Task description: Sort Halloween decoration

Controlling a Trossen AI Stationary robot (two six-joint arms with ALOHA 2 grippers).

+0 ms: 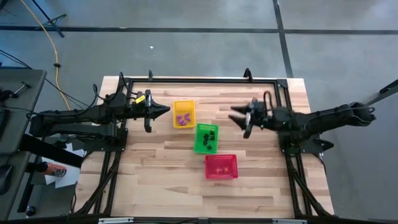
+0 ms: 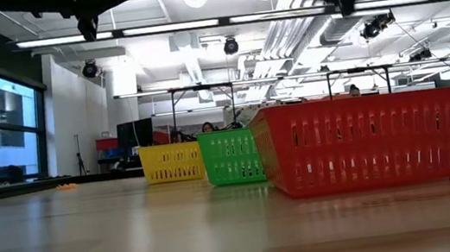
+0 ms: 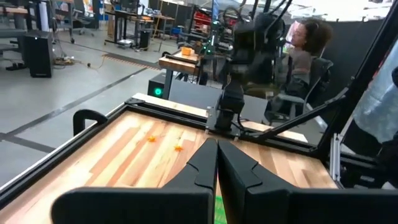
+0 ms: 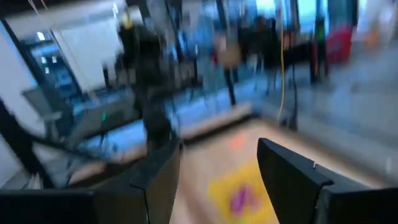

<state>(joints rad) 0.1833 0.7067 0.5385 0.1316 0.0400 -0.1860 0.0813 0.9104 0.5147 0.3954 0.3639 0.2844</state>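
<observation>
The Halloween decoration sits already divided among three mesh baskets in the middle of the table (image 1: 155, 180): purple trinkets (image 1: 182, 117) in the yellow basket (image 1: 175, 106) on the far left, black trinkets (image 1: 209, 137) in the green basket (image 1: 199, 147) beside it, and small pieces too faint to name in the red basket (image 1: 221, 175), nearest and rightmost. The three baskets stand in a diagonal row, corners close together. A couple of orange trinkets (image 3: 151, 138) appear to lie loose on the wood toward the right arm's base, so the sorting looks not quite finished. The left hand (image 1: 165, 111) hangs just left of the yellow basket with its fingers pressed together, holding nothing. The right hand (image 1: 235, 116) hangs right of the green basket, fingers half open and empty. The risk from here, as I judge it, lies in the trinkets' tiny size: a hand could close beside one and flick it away, or a low approach could nudge the light baskets out of line. A person sits beyond the table. No brand, label or writing can be read.
</observation>
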